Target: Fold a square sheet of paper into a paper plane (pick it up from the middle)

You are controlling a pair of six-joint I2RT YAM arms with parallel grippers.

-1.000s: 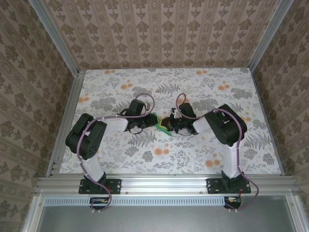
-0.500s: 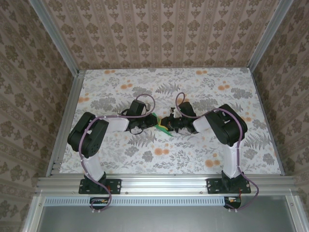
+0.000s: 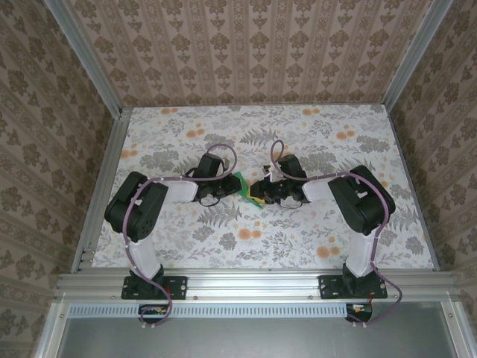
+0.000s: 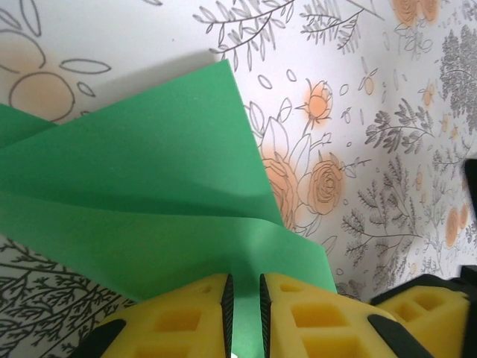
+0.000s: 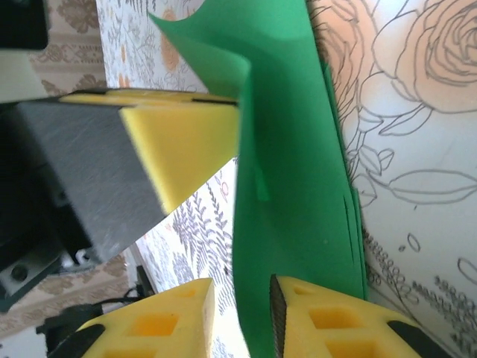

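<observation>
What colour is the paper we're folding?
The paper is plain bright green, no print; it shows best in the left wrist view.

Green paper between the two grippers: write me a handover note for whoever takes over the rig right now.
Left gripper: part open, fingertips against the green paper, part of it lifted off the table.
Right gripper: open, with the paper running between its fingers and lying against one pad.
Paper: mid-table, between both grippers.
Done: sheet picked up and some folds made; overlapping layers and creases show.
Left: the remaining folds; it is not a slim dart shape yet.
</observation>
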